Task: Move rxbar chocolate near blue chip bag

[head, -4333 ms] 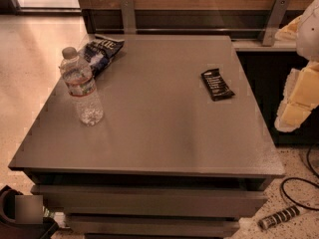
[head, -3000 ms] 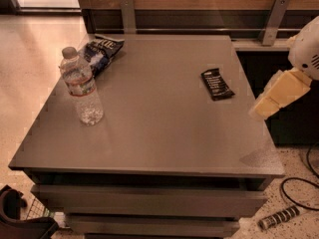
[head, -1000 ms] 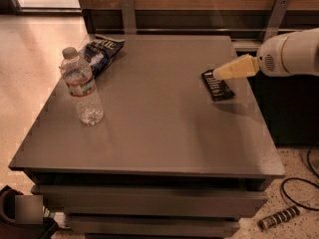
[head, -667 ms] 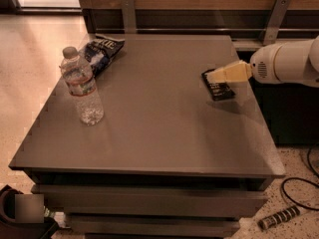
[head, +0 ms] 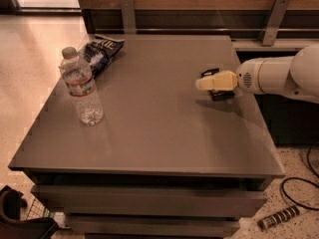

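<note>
The rxbar chocolate is a small flat black wrapper lying on the right side of the grey table. Most of it is hidden behind my gripper; only its far end and near end show. My gripper is cream-coloured, reaches in from the right on a white arm, and sits over the bar with its tip pointing left. The blue chip bag is a dark blue and black wrinkly bag lying at the table's far left corner, far from the bar and the gripper.
A clear plastic water bottle stands upright on the left side of the table, in front of the chip bag. A wooden wall with metal brackets runs behind the table. A cable lies on the floor at right.
My arm has swung in from the right side of the table and the gripper has moved left and over the rxbar, now covering most of it. Bag and bottle have not moved.
</note>
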Controlling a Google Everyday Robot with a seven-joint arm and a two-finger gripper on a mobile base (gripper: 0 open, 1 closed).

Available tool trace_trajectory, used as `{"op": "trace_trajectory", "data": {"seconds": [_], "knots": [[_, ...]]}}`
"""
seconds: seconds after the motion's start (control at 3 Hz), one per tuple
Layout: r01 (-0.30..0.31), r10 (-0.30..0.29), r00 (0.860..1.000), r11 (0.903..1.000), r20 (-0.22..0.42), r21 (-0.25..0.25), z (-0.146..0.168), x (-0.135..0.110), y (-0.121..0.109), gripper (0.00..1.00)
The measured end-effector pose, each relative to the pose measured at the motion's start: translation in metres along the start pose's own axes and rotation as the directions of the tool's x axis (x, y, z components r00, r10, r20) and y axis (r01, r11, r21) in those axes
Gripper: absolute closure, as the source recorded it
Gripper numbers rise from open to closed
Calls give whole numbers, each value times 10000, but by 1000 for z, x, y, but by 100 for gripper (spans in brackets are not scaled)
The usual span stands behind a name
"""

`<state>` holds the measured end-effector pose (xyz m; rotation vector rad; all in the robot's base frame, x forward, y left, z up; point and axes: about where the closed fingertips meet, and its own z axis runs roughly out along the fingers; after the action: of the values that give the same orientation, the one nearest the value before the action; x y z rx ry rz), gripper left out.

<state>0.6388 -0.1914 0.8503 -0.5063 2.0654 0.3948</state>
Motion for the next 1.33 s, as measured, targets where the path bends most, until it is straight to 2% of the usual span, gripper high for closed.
{"op": "trace_trajectory", "data": {"seconds": [0.67, 1.0, 1.33], "knots": [[-241, 243, 9995, 9997, -202, 86, 26, 23, -8, 0], [-253, 256, 9992, 9996, -302, 112, 33, 34, -10, 11], [-254, 257, 9992, 9996, -309, 110, 31, 30, -9, 50]]}}
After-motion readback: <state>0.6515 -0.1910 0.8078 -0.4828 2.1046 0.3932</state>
